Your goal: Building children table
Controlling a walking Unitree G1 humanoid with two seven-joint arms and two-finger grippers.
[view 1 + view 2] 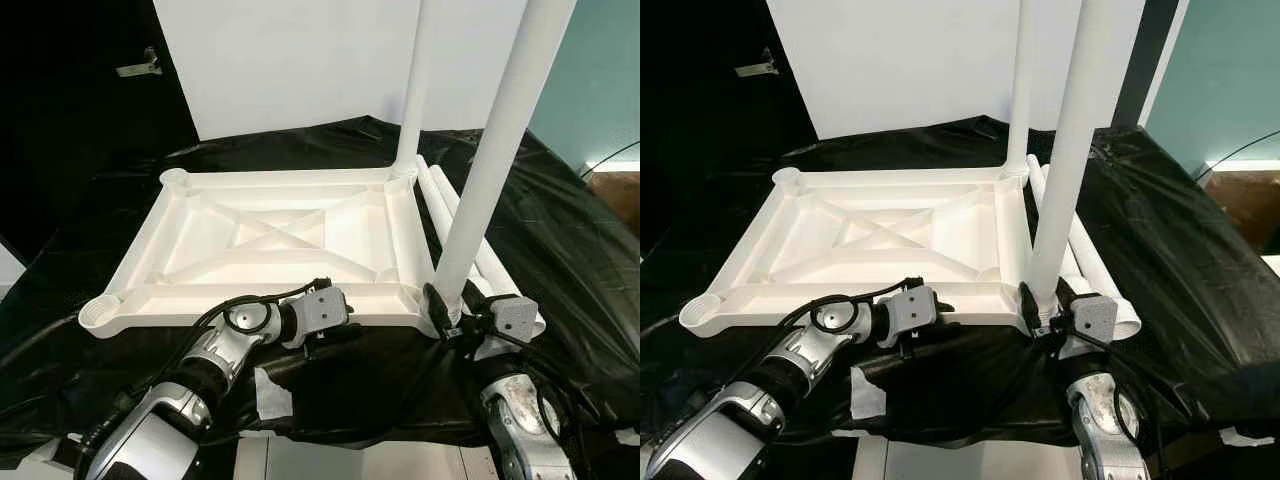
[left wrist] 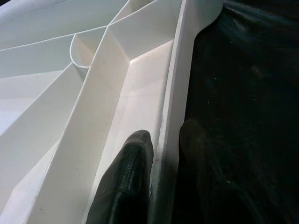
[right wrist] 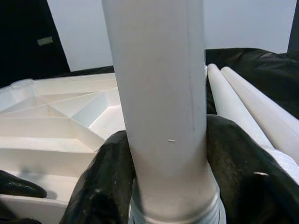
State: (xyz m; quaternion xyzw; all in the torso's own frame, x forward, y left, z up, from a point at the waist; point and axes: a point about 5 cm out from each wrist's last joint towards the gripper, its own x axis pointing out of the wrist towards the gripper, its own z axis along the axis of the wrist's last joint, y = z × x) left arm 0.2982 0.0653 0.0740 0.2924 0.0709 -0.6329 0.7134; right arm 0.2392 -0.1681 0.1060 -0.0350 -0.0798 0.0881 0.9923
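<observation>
The right gripper [image 3: 168, 186] is clamping an upright white leg [image 1: 492, 160] at the tabletop [image 1: 270, 240]'s near right corner; the left gripper [image 2: 161, 154] is pinching its near rim on black cloth [image 1: 560, 250].

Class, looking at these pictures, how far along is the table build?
Done: one white cylindrical leg stands in the upturned white ribbed plastic tabletop. In hand: right pincer grips a second leg at its corner; left pincer clamps the rim. Left: two legs lying on black cloth.
</observation>
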